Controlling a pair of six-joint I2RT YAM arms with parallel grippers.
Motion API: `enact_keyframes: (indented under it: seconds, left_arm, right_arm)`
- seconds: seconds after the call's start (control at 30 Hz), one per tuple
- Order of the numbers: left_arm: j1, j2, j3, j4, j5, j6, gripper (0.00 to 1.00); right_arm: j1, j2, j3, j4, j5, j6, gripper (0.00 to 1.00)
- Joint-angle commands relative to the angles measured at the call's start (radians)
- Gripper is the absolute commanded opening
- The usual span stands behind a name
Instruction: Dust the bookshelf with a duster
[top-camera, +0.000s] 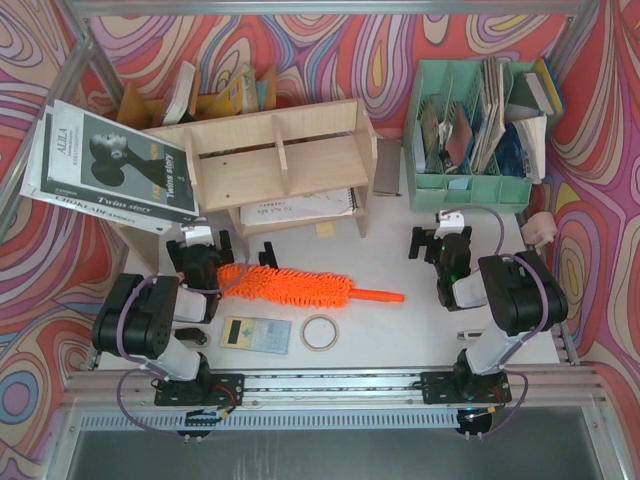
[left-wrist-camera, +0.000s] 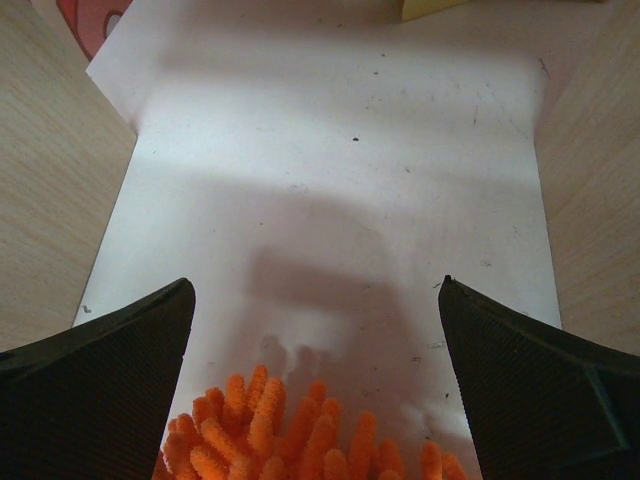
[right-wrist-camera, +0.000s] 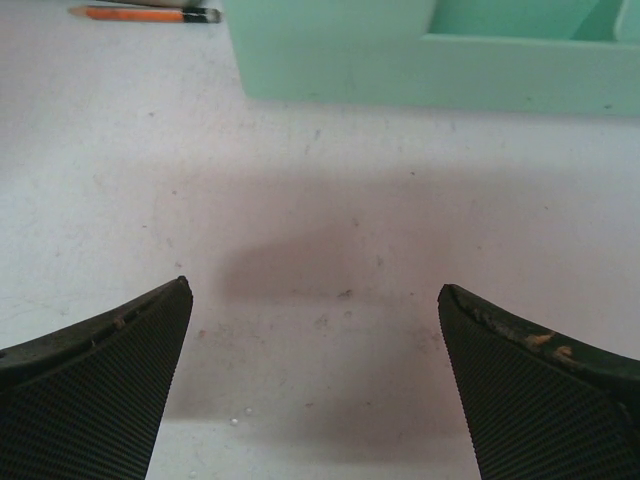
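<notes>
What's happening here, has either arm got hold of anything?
Neither arm holds anything. The duster lies flat on the table in front of the bookshelf. The left gripper is open just over the duster's fluffy end, facing into the shelf's lower tier. The right gripper is open over bare table near the mint organiser. Dusting has not begun.
</notes>
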Motion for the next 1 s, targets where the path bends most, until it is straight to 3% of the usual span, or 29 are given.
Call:
enact_keyframes:
  seconds: [0.0, 0.37, 0.97]
  left_arm:
    - [0.007, -0.003, 0.026, -0.009, -0.047, -0.03, 0.98]
    - [0.011, -0.004, 0.071, -0.095, -0.085, -0.05, 0.98]
    - [0.014, -0.005, 0.063, -0.083, -0.08, -0.052, 0.98]
  right_arm:
    - [-0.006, 0.006, -0.002, 0.123, -0.079, -0.022, 0.99]
    - [-0.005, 0.003, -0.001, 0.113, -0.078, -0.022, 0.99]
    - [-0.005, 0.003, -0.001, 0.112, -0.08, -0.021, 0.99]
